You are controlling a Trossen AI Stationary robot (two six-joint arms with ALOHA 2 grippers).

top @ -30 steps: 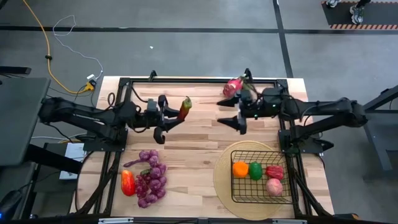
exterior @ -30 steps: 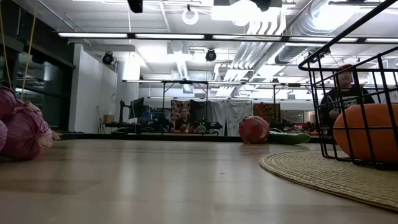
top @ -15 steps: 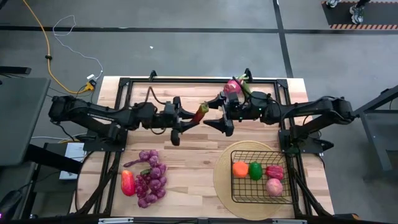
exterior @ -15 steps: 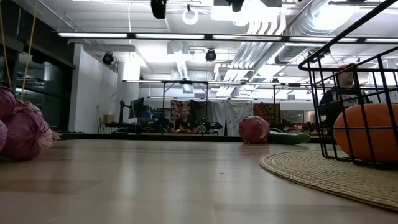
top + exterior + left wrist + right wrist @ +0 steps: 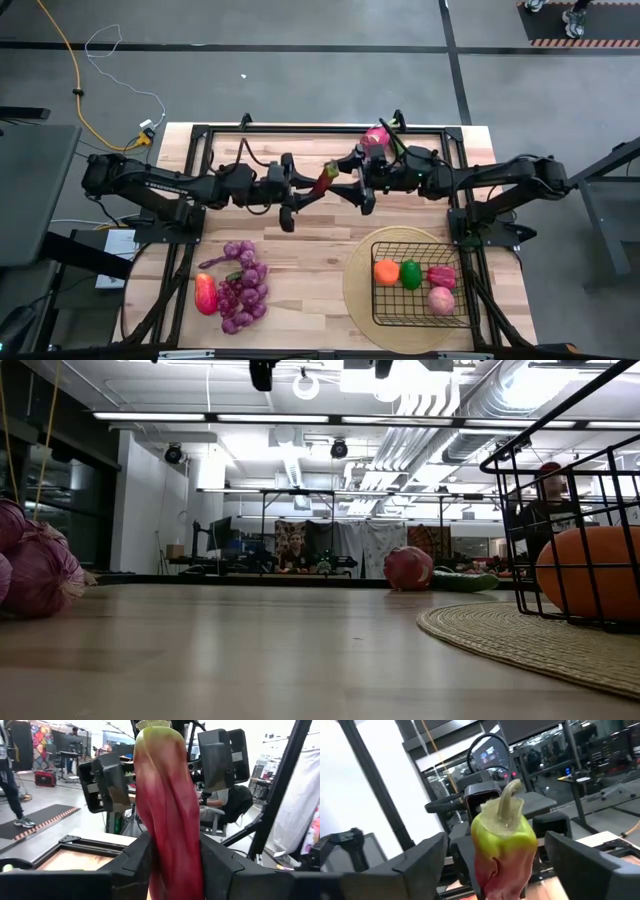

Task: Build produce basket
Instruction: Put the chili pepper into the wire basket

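Left tool (image 5: 303, 195) grips red pepper (image 5: 326, 180) (right tool (image 5: 350, 188) flanking it).

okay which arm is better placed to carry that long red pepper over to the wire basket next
Right. The left end effector holds the red pepper mid-table, and the open right end effector already brackets its green top. The basket sits on the right arm's side, so a handover looks likely, then a shorter carry.

We are looking at two dark, slender jointed arms with black cables running along them, each ending in blocky matte-black fingers (image 5: 125, 865).
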